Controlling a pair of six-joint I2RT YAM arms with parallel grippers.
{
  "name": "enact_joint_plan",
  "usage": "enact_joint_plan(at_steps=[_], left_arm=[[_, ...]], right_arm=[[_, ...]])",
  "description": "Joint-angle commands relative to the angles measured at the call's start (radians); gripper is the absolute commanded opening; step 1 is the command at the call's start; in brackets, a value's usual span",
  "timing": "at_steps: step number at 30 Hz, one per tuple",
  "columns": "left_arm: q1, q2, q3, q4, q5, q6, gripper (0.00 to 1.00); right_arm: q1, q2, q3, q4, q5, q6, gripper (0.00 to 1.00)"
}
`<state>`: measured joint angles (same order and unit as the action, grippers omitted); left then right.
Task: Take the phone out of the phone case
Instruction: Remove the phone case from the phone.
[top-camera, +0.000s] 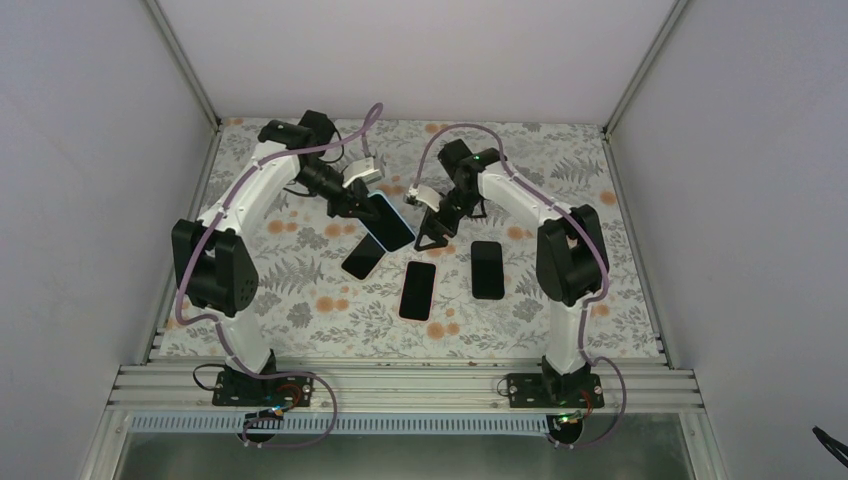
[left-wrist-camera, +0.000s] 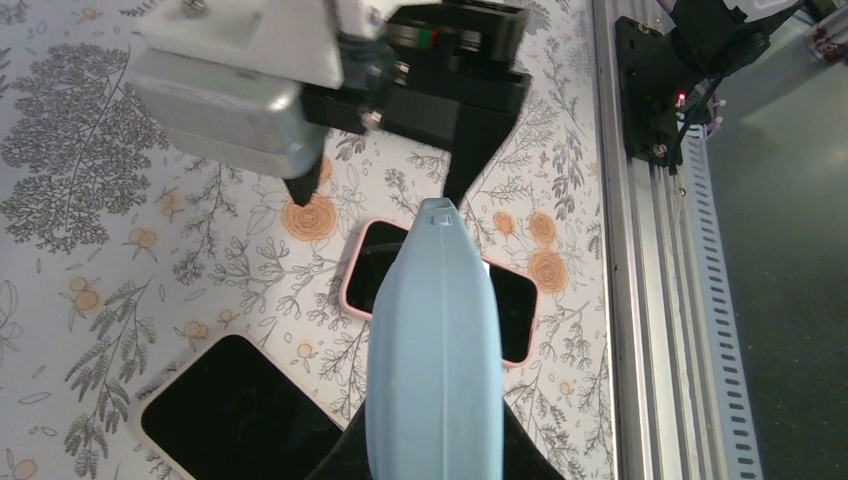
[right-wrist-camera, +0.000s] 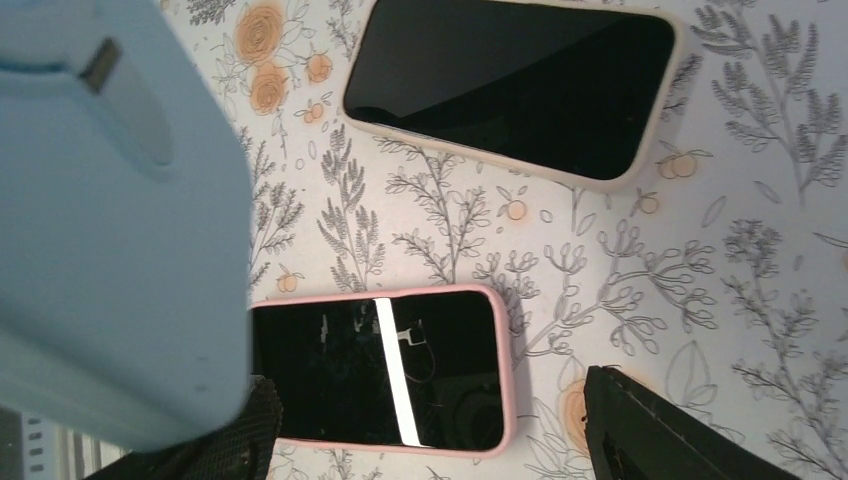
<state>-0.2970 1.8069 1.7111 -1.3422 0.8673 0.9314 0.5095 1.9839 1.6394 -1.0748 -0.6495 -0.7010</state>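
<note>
The phone shows in the top view as a dark screen (top-camera: 390, 222) framed by its light blue phone case (left-wrist-camera: 435, 350). My left gripper (left-wrist-camera: 435, 445) is shut on the case's upper end and holds it tilted above the table. In the top view that left gripper (top-camera: 362, 205) is at the back centre. My right gripper (top-camera: 430, 228) hangs open just right of the case. Seen from the left wrist, its fingertips (left-wrist-camera: 455, 190) straddle the case's far tip. In the right wrist view the case (right-wrist-camera: 110, 220) fills the left side, against the left finger (right-wrist-camera: 215, 440).
Three other phones lie face up on the flowered table (top-camera: 300, 300). One has a pink case (top-camera: 418, 290) (right-wrist-camera: 380, 370), one a cream case (top-camera: 363, 257) (left-wrist-camera: 230, 420), and one is dark (top-camera: 487, 269). An aluminium rail (left-wrist-camera: 650, 300) runs along the near edge.
</note>
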Motion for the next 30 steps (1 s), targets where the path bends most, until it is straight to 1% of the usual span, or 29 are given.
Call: enact_joint_plan(at_steps=[1,8,15,20,24,30], left_arm=[[-0.015,-0.069,-0.016,-0.015,0.071,0.031,0.02],[-0.029,-0.045,-0.014,-0.015,0.061,0.028,0.02],[-0.025,-0.037,0.010,-0.015,0.047,0.030,0.02],[-0.026,-0.015,0.027,-0.015,0.056,0.024,0.02],[-0.027,0.004,0.031,-0.015,0.073,0.025,0.02],[-0.027,0.001,0.044,-0.016,0.084,0.020,0.02]], right_arm=[[-0.031,0.042,0.055,0.005,0.000,-0.020,0.75],[-0.039,0.087,0.140,-0.066,-0.030,-0.049,0.73],[-0.039,0.014,0.043,-0.141,-0.029,-0.141,0.73],[-0.014,-0.033,0.016,-0.114,-0.027,-0.101,0.75],[0.008,-0.035,0.027,-0.109,-0.044,-0.086,0.75],[0.008,-0.027,0.045,-0.092,-0.037,-0.070,0.73]])
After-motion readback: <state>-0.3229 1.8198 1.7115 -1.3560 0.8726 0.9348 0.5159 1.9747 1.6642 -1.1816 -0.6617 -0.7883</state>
